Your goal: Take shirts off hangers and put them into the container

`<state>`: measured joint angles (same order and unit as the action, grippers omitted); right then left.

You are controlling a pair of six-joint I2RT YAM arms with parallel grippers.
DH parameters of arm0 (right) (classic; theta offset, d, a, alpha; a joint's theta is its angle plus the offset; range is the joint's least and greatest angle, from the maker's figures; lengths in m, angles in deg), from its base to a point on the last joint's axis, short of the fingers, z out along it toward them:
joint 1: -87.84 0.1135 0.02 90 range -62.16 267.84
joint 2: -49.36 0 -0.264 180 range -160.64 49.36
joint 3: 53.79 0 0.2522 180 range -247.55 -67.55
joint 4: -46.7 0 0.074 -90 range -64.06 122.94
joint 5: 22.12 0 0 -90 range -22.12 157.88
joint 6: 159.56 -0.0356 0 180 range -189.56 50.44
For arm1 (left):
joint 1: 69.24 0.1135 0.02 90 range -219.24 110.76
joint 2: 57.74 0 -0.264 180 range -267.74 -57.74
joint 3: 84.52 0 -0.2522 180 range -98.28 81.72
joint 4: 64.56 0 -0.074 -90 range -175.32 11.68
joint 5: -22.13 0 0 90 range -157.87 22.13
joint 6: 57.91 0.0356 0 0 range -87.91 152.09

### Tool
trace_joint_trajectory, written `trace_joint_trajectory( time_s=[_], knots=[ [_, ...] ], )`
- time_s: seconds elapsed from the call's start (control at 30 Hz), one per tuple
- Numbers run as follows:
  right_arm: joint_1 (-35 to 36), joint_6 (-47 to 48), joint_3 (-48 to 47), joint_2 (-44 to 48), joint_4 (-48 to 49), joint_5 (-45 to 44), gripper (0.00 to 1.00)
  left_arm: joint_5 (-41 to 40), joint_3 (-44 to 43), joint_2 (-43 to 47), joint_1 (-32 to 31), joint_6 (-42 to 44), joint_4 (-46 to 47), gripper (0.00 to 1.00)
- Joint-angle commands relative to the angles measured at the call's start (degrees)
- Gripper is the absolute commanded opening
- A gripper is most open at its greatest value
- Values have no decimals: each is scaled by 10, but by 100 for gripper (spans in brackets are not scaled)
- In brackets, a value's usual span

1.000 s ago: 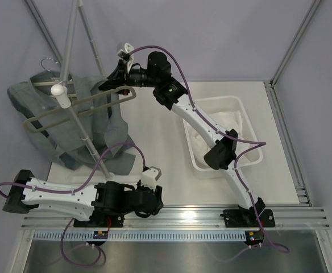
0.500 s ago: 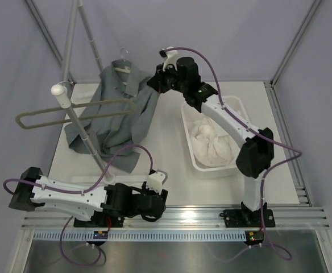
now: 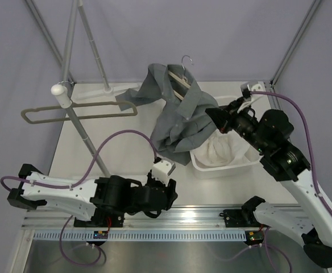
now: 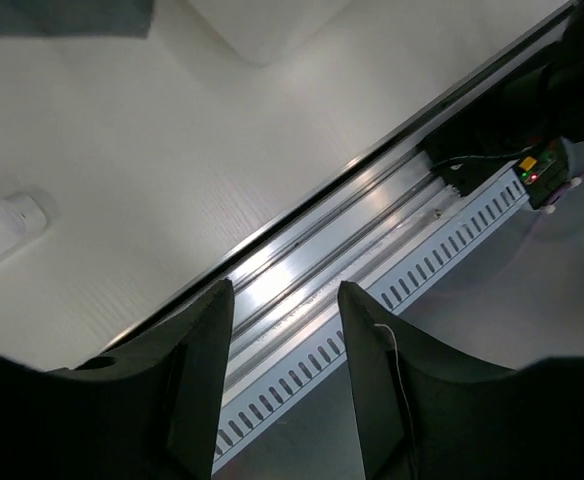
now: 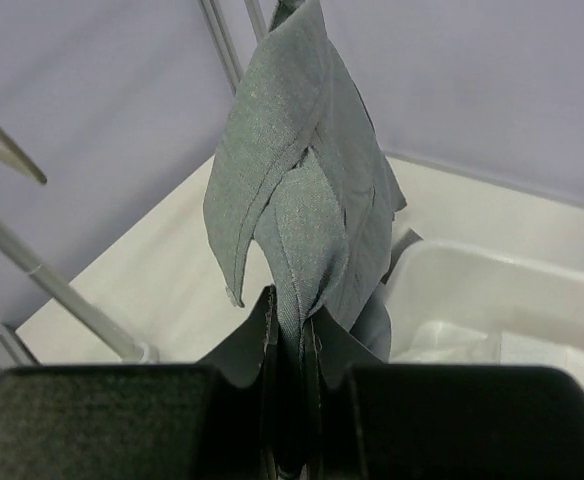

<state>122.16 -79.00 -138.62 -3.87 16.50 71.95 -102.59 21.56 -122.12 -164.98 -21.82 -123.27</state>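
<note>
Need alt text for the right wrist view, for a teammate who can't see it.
The jaws are shut on a fold of the grey-green shirt, which rises before the camera. The white container sits lower right, white cloth inside.

1. No text, label, brand, number or sign can be read in any of the three views.
</note>
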Motion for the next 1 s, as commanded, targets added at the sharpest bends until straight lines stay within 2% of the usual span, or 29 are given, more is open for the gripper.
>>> trace_joint_trajectory(
  time_s=[0.0, 0.17, 0.27, 0.33, 0.43, 0.57, 0.73, 0.97],
  knots=[
    [3, -25, 42, 65, -47, 21, 0, -61, -72, 64, -3, 58, 6, 49],
    [3, -45, 92, 147, -85, 95, 0, -66, -144, 92, -3, 127, 32, 43],
    [3, -57, 121, 178, -90, 140, 0, -111, -204, 77, -3, 136, 15, 41],
    [3, -62, 138, 191, -90, 181, 0, -148, -236, 62, -3, 142, 15, 42],
    [3, -73, 147, 216, -97, 233, 0, -190, -267, 41, -3, 161, 23, 49],
    [3, -81, 151, 238, -112, 270, 0, -227, -315, 2, -1, 165, 1, 51],
    [3, -89, 151, 269, -119, 312, 0, -244, -348, -45, 5, 156, -42, 49],
    [3, -91, 138, 296, -142, 348, 0, -258, -353, -51, 6, 152, -56, 48]
  ],
)
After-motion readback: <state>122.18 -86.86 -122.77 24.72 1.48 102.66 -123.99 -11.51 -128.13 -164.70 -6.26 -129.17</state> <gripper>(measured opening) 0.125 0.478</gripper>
